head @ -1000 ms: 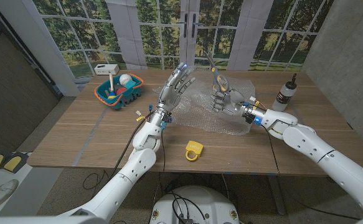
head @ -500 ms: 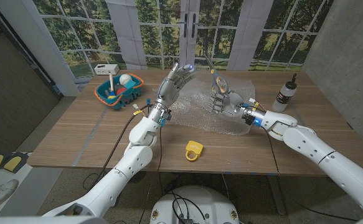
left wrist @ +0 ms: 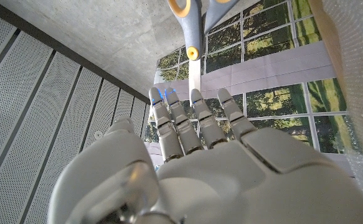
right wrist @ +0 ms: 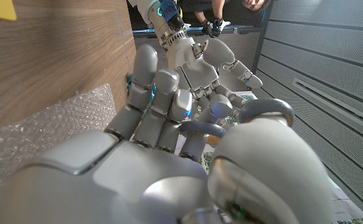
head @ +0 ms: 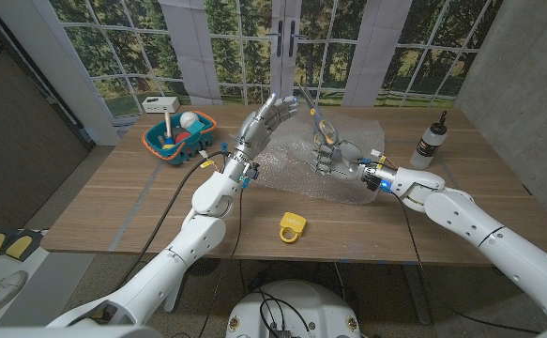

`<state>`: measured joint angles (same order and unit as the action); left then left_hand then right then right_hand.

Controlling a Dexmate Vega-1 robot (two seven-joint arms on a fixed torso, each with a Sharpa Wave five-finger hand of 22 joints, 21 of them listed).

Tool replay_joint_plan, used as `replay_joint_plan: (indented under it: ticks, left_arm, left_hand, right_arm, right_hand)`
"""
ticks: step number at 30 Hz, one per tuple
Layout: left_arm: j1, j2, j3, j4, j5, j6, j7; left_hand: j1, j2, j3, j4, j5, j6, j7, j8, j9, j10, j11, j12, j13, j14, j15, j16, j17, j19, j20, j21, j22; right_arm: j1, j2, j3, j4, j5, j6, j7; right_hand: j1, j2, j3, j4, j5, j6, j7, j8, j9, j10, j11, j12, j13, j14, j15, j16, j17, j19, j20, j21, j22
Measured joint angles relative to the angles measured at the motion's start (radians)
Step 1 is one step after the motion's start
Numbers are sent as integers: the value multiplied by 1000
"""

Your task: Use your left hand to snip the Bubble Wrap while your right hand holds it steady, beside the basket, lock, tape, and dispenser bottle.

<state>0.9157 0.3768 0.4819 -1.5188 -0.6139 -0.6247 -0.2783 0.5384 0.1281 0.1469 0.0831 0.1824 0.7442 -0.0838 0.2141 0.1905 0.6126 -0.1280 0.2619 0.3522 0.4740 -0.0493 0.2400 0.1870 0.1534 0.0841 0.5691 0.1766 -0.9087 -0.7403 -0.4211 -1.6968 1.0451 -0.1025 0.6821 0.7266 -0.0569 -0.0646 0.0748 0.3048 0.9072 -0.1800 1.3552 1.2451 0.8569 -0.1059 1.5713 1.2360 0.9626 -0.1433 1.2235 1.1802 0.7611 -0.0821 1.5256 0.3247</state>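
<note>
A sheet of clear, dimpled bubble wrap [head: 334,164] is spread on the far middle of the wooden table [head: 113,211], creased and glinting. Above it, a pair of scissors [head: 317,117] with grey-and-orange handles is held upright in the curled fingers of the right hand [head: 334,155], blades pointing up. The left hand [head: 265,124] is raised beside the blades with its fingers extended and apart, nothing gripped; in the left wrist view the steel blades [left wrist: 194,74] are seen just beyond its fingertips. A round orange-and-blue basket [head: 179,139] is set at the far left, a yellow padlock [head: 292,226] lies near the front edge, and a slim dispenser bottle [head: 432,139] with a dark top stands at the right.
</note>
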Motion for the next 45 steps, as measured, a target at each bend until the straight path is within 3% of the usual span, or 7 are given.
replay_joint_plan:
  ticks: [14,22,45]
  left_arm:
    - [-7,5,17,6,1,-1,15]
    - [-9,4,25,6,1,-1,24]
    - [-14,8,42,-2,9,18,29]
  left_hand:
    - [-4,-4,3,-3,0,-14,7,-11,0,-22,23,-18,-13,35,2,0,-5,13,-9,-8,0]
    - [-4,-4,12,-12,0,-10,11,-11,0,-8,52,-18,-28,59,-3,0,-9,25,-15,-15,0]
    - [-4,-4,24,-24,0,-26,18,-14,1,-33,69,-44,-49,55,1,-19,-10,25,-15,-31,0]
  right_arm:
    - [34,-16,-32,-1,-43,16,67]
    - [57,-29,-52,1,-71,24,111]
    - [102,-66,-104,-34,-157,53,182]
  right_hand:
    - [16,16,-4,4,0,-5,5,0,0,0,0,0,0,11,0,-30,-5,0,0,0,-11]
    - [22,22,-7,7,0,-7,7,0,0,0,0,0,0,11,1,-51,-14,0,0,0,-19]
    - [45,44,-14,14,-6,-11,10,1,0,-8,8,0,0,22,-3,-98,-25,0,0,-5,-37]
